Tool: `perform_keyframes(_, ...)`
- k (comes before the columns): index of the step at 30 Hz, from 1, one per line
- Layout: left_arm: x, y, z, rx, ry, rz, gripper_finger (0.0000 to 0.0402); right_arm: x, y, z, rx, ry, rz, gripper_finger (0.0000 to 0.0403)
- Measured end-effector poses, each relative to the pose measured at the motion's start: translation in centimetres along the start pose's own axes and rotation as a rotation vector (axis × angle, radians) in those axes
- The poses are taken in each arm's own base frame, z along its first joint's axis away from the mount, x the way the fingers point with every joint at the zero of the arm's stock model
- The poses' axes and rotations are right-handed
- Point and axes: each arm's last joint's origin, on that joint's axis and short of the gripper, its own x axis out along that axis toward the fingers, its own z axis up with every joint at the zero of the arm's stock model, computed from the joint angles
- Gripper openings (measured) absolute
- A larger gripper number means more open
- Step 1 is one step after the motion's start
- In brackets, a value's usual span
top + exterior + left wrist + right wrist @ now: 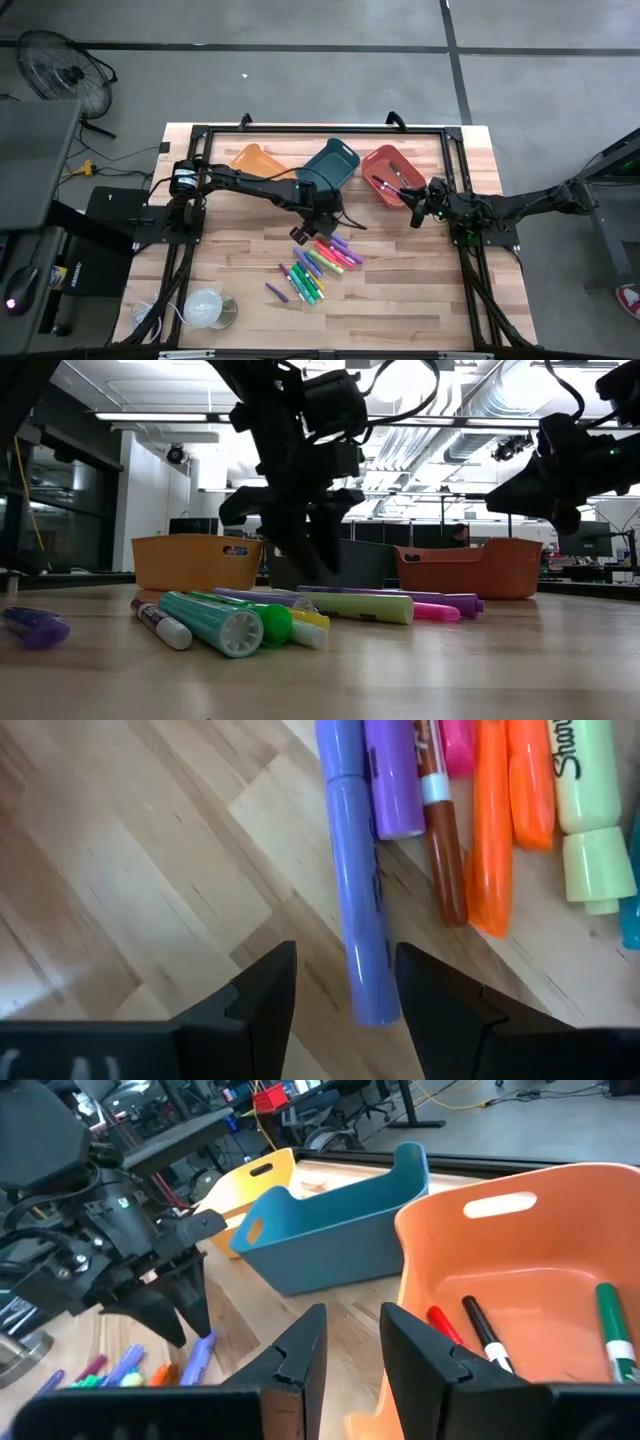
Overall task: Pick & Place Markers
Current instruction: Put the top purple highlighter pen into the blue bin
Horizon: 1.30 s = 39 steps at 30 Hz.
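Left gripper (300,236) down low over the far end of the marker pile, fingers (262,995) parted a little to either side of a purple marker (355,890), with nothing clamped between them yet; purple marker flat on the wooden table (420,290), one end lying in the gap. Beside it, touching or nearly so: a second purple marker (392,770), a brown one (443,850), an orange one (487,840) and a pale yellow-green one (590,820). Rest of the markers (320,265) scattered in a loose heap at the middle of the table, purple, pink, green and yellow, one purple one (275,291) a little apart toward the near edge. Right gripper (415,205) raised off the table just beside the red bin (385,175), fingers (300,1350) slightly apart, holding nothing. In the red bin already, a few markers: red (445,1325), black (487,1335), green (615,1330). Teal bin (330,165) between the red one and the orange bin (255,160), all three along the far side. White cup (205,308) at the near left corner.
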Motion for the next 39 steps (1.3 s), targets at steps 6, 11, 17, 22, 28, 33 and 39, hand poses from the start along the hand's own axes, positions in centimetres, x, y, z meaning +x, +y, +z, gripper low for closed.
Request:
perform_keyframes(6, 0.7, -0.2, -0.3, -0.002, 0.024, -0.025, 0.0167, 0.0, 0.0, 0.0, 0.000, 0.007, 0.010, 0.0085)
perform_keyframes(11, 0.7, 0.0, -0.1, -0.005, 0.007, -0.007, 0.0167, 0.0, 0.0, 0.0, 0.000, 0.006, 0.010, 0.0085)
perform_keyframes(17, 0.6, 0.3, 0.3, -0.025, -0.033, 0.022, 0.0167, 0.0, 0.0, 0.0, 0.002, 0.006, 0.009, 0.0085)
perform_keyframes(22, 1.3, 0.1, 0.1, -0.028, -0.027, -0.004, 0.0167, 0.0, 0.0, 0.0, 0.003, 0.006, 0.009, 0.0085)
perform_keyframes(28, 2.1, -0.1, -0.2, -0.060, -0.009, -0.036, 0.0167, 0.0, 0.0, 0.0, 0.003, 0.005, 0.008, 0.0085)
perform_keyframes(33, 2.5, 0.0, -0.1, -0.114, -0.017, -0.027, 0.0167, 0.0, 0.0, 0.0, 0.001, 0.006, 0.007, 0.0085)
perform_keyframes(39, 3.2, -0.2, -0.3, -0.143, -0.013, -0.058, 0.0163, 0.0, 0.0, -0.1, -0.006, 0.015, 0.004, 0.0085)
